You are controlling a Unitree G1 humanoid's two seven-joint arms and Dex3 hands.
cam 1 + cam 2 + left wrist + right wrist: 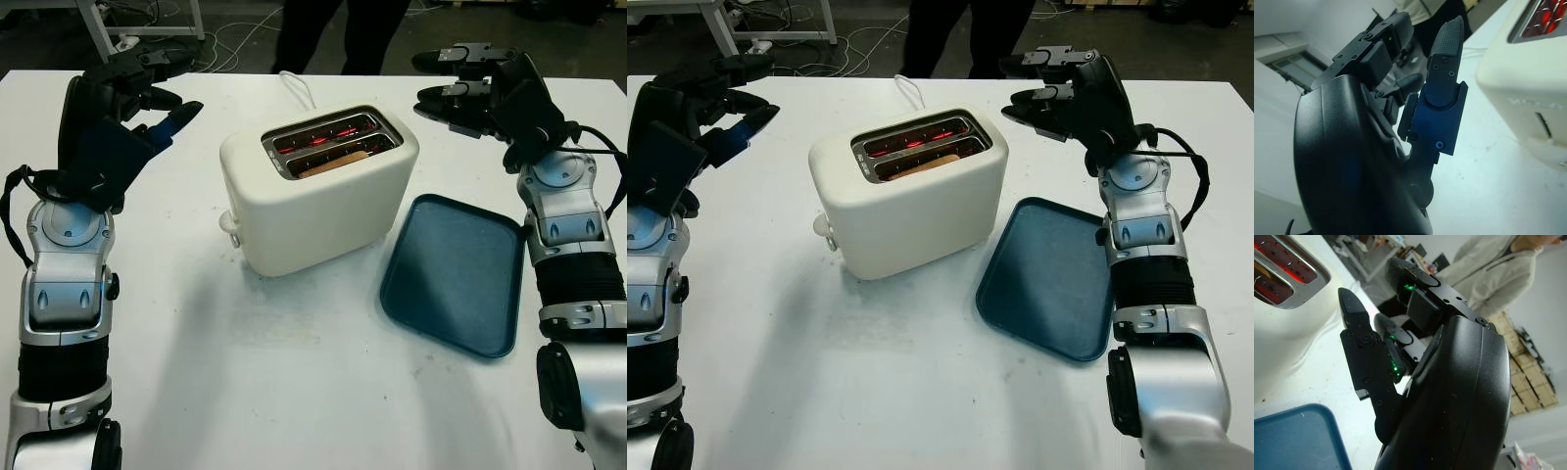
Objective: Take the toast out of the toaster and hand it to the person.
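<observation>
Left eye view: we see the cream toaster [318,191] on the white table [196,372], its slots glowing red, with the toast [333,164] sitting low in the slot nearer the robot, only its top edge visible. Our left hand [147,93] hangs above the table, off to the toaster's left and apart from it, holding nothing. Our right hand [460,88] hovers beyond the toaster's right end, also apart from it and holding nothing, fingers extended toward the slots. A blue tray [456,274] lies inward of the right forearm, just beside the toaster. A person [338,34] stands past the far table edge, beyond both hands.

Right eye view: the same layout; the toast stays well inside the slot between glowing elements, inward of the right hand and slightly nearer us.

Left wrist view: the left hand's fingers [1447,54] are extended, nothing between them, the toaster's wall off to one side.

Right wrist view: the right hand's fingers [1359,342] are uncurled and empty, with the slot rim ahead and the tray corner beneath.

We judge the reach has not begun. The risks: the toast sits so low that fingers may have to enter a hot slot; a shallow pinch on the edge could crumble it or let it slip back; a sideways push could shift the toaster on the table.
</observation>
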